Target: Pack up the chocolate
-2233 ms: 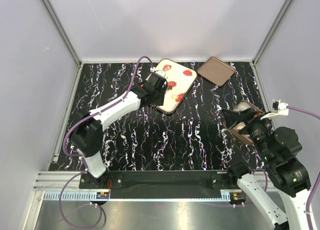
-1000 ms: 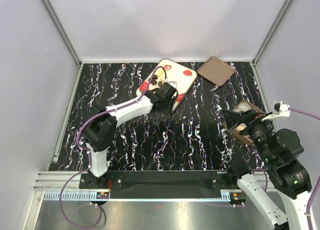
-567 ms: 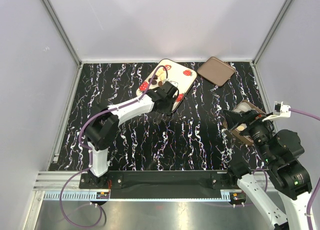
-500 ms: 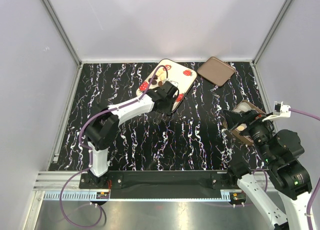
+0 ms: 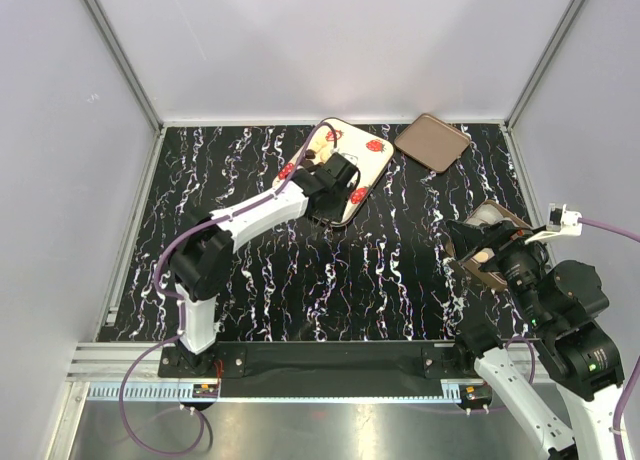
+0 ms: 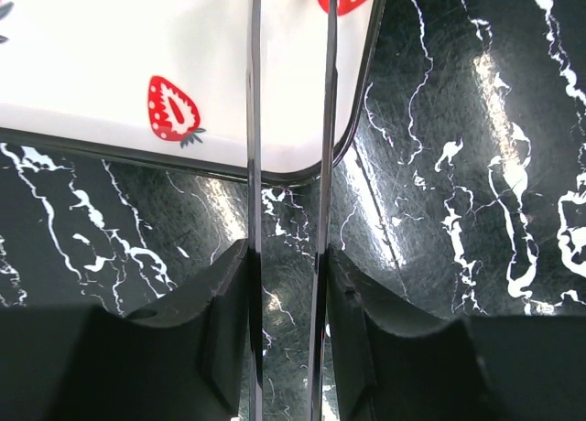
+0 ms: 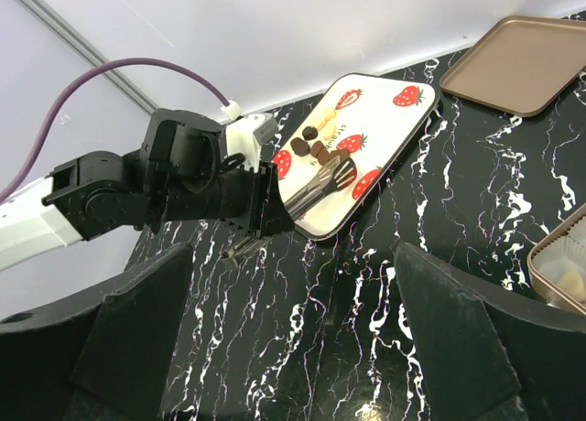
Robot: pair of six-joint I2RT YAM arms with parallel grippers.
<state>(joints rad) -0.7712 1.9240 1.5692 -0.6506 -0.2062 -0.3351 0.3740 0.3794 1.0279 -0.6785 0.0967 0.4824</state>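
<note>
The chocolates (image 7: 314,145) sit bunched on the strawberry tray (image 7: 389,119) at the table's (image 5: 400,280) twelve o'clock, the left gripper (image 7: 337,174) beside them, jaws narrow (pinching one? I cannot tell), the right gripper (image 7: 293,284) gaping wide, holding nothing.

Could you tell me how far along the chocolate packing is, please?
Done: cream pieces already lie in the box on the right. In hand: the left gripper reaches over the tray at the chocolates; whether it grips one is unclear. The right gripper is open. Left: several chocolates on the tray, and the lid lies off.
</note>
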